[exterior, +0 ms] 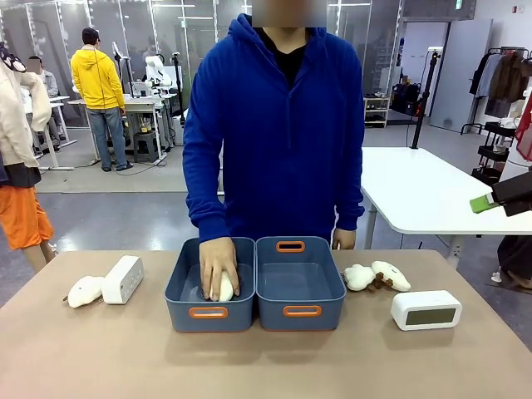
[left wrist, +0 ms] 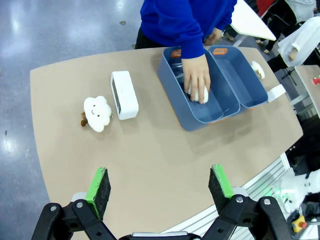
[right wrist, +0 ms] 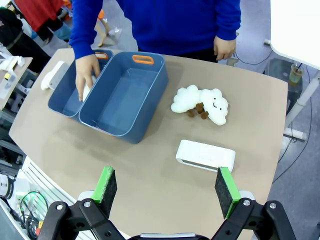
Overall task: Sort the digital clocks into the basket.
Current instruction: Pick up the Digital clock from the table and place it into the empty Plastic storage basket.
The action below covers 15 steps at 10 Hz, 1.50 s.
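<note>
Hovering over the table (exterior: 83,357) with left gripper (left wrist: 160,189) and right gripper (right wrist: 167,192) spread apart, empty. Find one digital clock (exterior: 426,309) at lower right of the front view, the other clock (exterior: 123,278) at middle left, outside the baskets (exterior: 270,314). Likely light, rigid, slick; pinch across the flat sides.

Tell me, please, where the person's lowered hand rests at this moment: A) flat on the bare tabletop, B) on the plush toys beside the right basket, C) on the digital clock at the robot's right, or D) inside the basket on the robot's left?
D: the person's hand reaches down into the left basket and covers a small white thing there, away from the right digital clock.
</note>
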{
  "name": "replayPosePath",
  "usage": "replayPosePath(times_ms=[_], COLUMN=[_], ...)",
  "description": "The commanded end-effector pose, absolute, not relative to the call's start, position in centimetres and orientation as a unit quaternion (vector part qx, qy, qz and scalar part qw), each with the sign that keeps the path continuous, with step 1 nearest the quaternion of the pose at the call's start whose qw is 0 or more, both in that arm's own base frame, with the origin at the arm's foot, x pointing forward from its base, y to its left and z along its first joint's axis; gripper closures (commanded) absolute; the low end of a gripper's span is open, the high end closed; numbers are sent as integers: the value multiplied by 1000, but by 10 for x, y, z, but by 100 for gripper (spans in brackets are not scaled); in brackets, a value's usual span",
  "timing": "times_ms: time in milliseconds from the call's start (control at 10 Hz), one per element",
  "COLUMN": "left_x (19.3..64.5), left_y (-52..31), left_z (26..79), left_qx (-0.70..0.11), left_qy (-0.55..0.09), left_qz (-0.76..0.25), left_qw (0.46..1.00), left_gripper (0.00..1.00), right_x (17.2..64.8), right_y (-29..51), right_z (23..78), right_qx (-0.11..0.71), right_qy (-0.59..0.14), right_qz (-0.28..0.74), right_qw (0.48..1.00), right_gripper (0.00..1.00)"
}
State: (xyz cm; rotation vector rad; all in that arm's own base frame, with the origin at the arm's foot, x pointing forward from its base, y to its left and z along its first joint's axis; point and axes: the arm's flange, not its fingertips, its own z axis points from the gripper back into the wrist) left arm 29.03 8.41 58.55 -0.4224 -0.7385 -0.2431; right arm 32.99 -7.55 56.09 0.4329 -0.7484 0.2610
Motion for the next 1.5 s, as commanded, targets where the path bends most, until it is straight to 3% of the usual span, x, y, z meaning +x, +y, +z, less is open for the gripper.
replayPosePath(times_ms=[0, 300, 400, 500, 600, 1000, 1400], left_x=[288, 288, 288, 288, 288, 288, 288], left_y=[86, 86, 86, 86, 86, 86, 86], left_z=[586, 586, 586, 586, 586, 586, 586], left_qx=[-199, -199, -199, -199, -199, -199, -199], left_qy=[-355, -355, -355, -355, -355, -355, -355], left_qz=[-125, -125, -125, -125, -125, -125, -125], left_qw=[905, 905, 905, 905, 905, 905, 905], left_gripper=[0, 0, 0, 0, 0, 0, 0], right_x=[330, 342, 348, 369, 397, 466, 496], right_y=[-75, -79, -79, -84, -73, -27, -20], right_z=[561, 574, 575, 568, 559, 467, 409], right_qx=[209, 115, 74, -9, -2, -52, -31], right_qy=[-362, -332, -306, -244, -182, -82, -75], right_qz=[126, 313, 474, 641, 675, 740, 752], right_qw=[900, 882, 822, 728, 715, 665, 654], right_gripper=[0, 0, 0, 0, 0, 0, 0])
